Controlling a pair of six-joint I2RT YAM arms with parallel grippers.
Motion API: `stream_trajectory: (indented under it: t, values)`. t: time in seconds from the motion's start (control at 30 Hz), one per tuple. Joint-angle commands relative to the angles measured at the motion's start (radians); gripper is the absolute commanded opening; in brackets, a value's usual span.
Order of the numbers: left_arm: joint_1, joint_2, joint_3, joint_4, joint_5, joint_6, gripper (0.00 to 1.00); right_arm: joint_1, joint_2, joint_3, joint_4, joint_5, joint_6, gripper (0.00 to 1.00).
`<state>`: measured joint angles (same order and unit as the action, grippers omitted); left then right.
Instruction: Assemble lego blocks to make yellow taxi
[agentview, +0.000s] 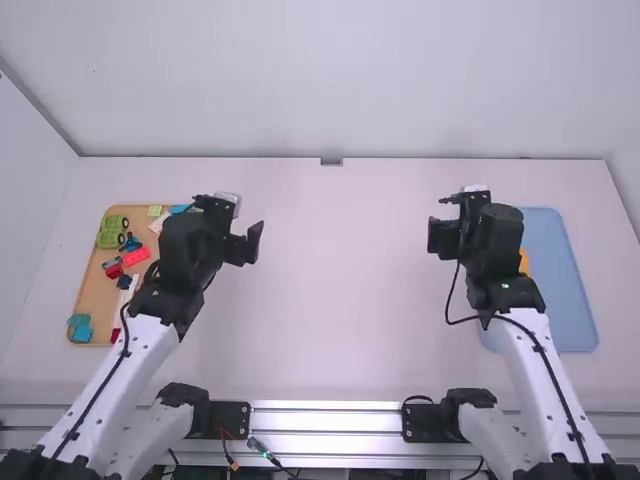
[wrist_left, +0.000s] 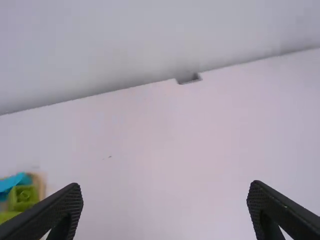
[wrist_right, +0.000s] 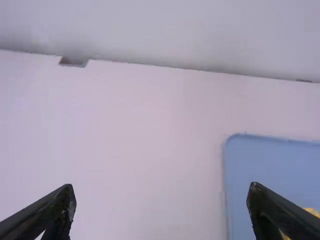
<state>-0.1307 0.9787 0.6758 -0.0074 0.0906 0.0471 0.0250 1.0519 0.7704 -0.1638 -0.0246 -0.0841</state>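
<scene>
A yellow piece (agentview: 524, 262) lies on the blue tray (agentview: 565, 280), partly hidden by the right arm. The right hand (agentview: 442, 218) is just left of that tray, over the white surface (agentview: 345, 310), its fingers wide apart with nothing between them. Well left of the blue tray is the tan tray (agentview: 93, 290), holding a green block (agentview: 110, 232) with dark wheels, a red block (agentview: 136, 256) and, nearest the camera, a teal block (agentview: 81, 330). The left hand (agentview: 245, 222), between the tan tray and the blue tray, also has its fingers spread and empty.
</scene>
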Motion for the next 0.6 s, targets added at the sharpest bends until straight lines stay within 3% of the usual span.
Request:
stream_trajectory:
  t: [0.0,0.23,0.57]
  values:
    - [0.045,-0.056,-0.046,0.007,-0.073,-0.047,0.84,-0.025,-0.053,-0.044,0.029,0.025,0.071,0.85]
    - [0.131,-0.200,-0.189,0.007,-0.091,-0.047,0.70,-0.025,-0.192,-0.183,0.164,0.025,0.084,0.71]
    - [0.131,-0.417,-0.407,0.007,-0.091,-0.047,0.48,-0.025,-0.407,-0.398,0.164,0.025,0.084,0.49]
